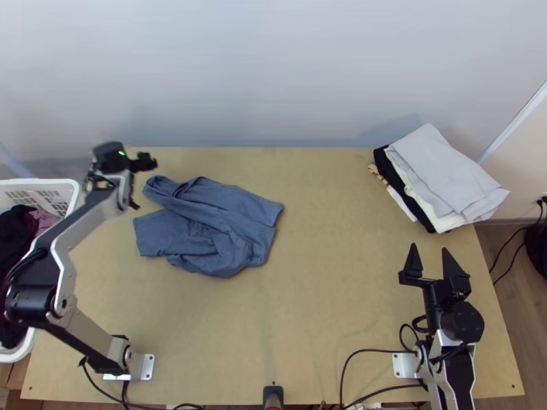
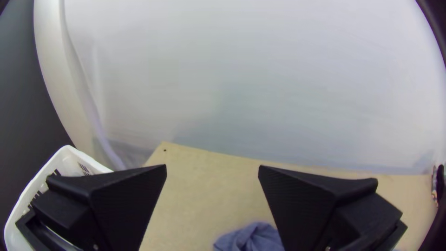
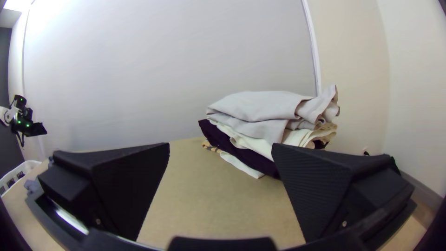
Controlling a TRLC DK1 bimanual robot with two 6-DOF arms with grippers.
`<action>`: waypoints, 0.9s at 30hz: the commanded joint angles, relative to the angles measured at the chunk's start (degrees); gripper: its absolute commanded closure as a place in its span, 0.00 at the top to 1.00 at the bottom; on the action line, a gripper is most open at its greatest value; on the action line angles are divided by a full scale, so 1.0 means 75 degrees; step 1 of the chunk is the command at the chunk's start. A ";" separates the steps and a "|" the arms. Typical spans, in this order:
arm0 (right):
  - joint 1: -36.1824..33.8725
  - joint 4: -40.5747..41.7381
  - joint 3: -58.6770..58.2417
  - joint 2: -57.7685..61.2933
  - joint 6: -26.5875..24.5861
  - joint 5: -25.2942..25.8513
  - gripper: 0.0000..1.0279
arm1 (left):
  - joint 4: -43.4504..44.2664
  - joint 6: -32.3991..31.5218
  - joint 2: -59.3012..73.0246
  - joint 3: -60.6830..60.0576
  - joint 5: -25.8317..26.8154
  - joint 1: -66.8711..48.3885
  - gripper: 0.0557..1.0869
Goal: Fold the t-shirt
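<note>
My left gripper (image 1: pixel 142 183) is raised over the table's far left part, close to the far left end of the t-shirt. The blue-grey t-shirt (image 1: pixel 212 222) lies bunched and wrinkled left of the middle, with a thick fold running across it. In the left wrist view, a crumpled bit of the t-shirt (image 2: pixel 253 238) shows beside one finger of the left gripper (image 2: pixel 212 167), which is open and holds nothing. On the right, my right gripper (image 1: pixel 429 250) stands open near the table's right edge, away from the cloth. The right wrist view shows the right gripper (image 3: pixel 221 145) empty.
A stack of folded clothes (image 1: pixel 444 179), light grey on top, lies at the far right corner, beyond the right gripper. A white basket (image 1: pixel 61 186) holding dark clothes stands at the table's left edge. Bare table (image 1: pixel 328 273) lies between the t-shirt and the right arm.
</note>
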 commanded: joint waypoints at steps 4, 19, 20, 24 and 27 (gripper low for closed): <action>0.0055 -0.0115 -0.0059 -0.0060 0.0126 0.0067 0.97 | -0.1965 0.0095 -0.1198 0.0578 0.1855 0.0325 0.95; 0.0055 -0.0115 -0.0059 -0.0060 0.0126 0.0067 0.97 | -0.6008 0.1466 -0.2264 0.2113 0.2171 0.0302 0.95; 0.0055 -0.0115 -0.0059 -0.0060 0.0126 0.0067 0.97 | -0.6394 0.1443 -0.2311 0.2336 0.2160 0.0302 0.95; 0.0055 -0.0115 -0.0059 -0.0060 0.0126 0.0067 0.97 | -0.7730 0.1244 -0.2581 0.3062 0.2113 0.0325 0.95; 0.0055 -0.0115 -0.0059 -0.0060 0.0126 0.0067 0.97 | -0.8762 0.1033 -0.2780 0.3414 0.2113 0.0548 0.95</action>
